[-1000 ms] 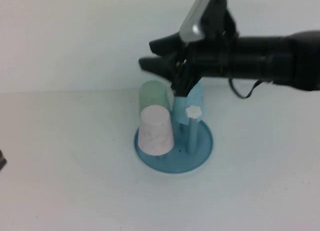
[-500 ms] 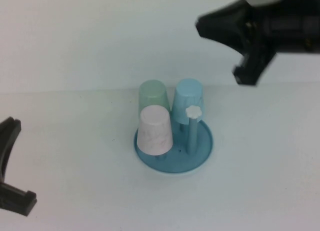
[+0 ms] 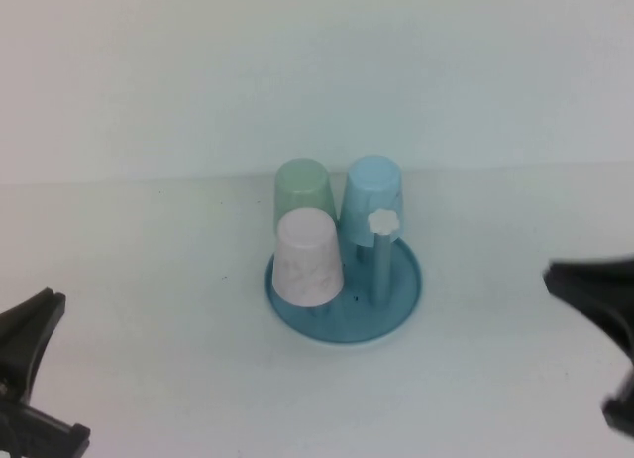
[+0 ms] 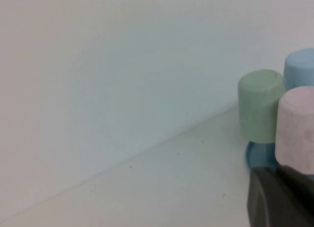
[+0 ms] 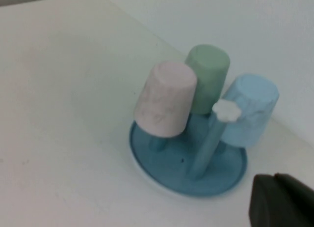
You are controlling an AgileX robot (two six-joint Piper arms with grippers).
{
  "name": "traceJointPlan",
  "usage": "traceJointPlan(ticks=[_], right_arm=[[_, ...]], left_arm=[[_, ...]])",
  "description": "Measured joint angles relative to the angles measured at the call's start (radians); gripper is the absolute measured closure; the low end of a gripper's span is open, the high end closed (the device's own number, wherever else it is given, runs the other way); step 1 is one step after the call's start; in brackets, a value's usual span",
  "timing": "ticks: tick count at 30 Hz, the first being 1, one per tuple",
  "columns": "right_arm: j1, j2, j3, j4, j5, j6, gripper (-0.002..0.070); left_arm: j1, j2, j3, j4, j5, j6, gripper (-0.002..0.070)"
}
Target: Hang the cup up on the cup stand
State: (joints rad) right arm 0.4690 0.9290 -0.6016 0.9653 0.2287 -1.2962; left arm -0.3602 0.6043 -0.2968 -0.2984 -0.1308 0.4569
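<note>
A second ago my right gripper [image 3: 594, 324] was over the stand [image 3: 401, 299], right above the blue cup [image 3: 371, 200]. It has since pulled away to the near right edge of the tabletop [image 3: 149, 280], well clear of the stand, closed and holding nothing. My left gripper [image 3: 30, 389] has come into sight at the near left corner; it too is closed and empty.

The pink cup [image 3: 307, 258] sits upside down on a peg at the stand's front left, its rim just above the dish. The green cup [image 3: 302, 192] hangs behind it and the blue cup beside that. One peg [image 3: 381, 265] at the front right is bare, its white flower cap [image 3: 382, 221] showing.

With both arms backed off and the pink cup settled on its peg, I judge the hanging done. The cup looks upright on its peg in the right wrist view, tilted only slightly, so I see no reason to reach in again; any further touch would risk knocking one of the three cups loose.
</note>
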Motion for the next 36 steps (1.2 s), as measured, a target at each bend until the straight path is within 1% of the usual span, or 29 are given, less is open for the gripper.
traceJointPlan(ticks=[4,8,23,34,36], right_arm=[[0.000,-0.094,0.122,0.013,-0.019,0.000,0.0678],[0.000,-0.160,0.176,0.014,-0.025,0.000,0.0678],[0.000,-0.187,0.186,0.029,-0.057,0.002,0.0678],[0.000,-0.187,0.187,0.142,0.076,0.004,0.0678],[0.000,-0.187,0.188,0.143,0.078,-0.034,0.0678]], left_arm=[[0.000,0.000,0.000,0.000,0.015,0.000,0.0674],[0.000,0.000,0.000,0.000,0.017,0.000,0.0674],[0.000,0.000,0.018,-0.004,0.050,0.000,0.0674],[0.000,0.000,0.018,-0.004,0.066,0.000,0.0674],[0.032,-0.008,0.018,-0.004,0.075,0.000,0.0674]])
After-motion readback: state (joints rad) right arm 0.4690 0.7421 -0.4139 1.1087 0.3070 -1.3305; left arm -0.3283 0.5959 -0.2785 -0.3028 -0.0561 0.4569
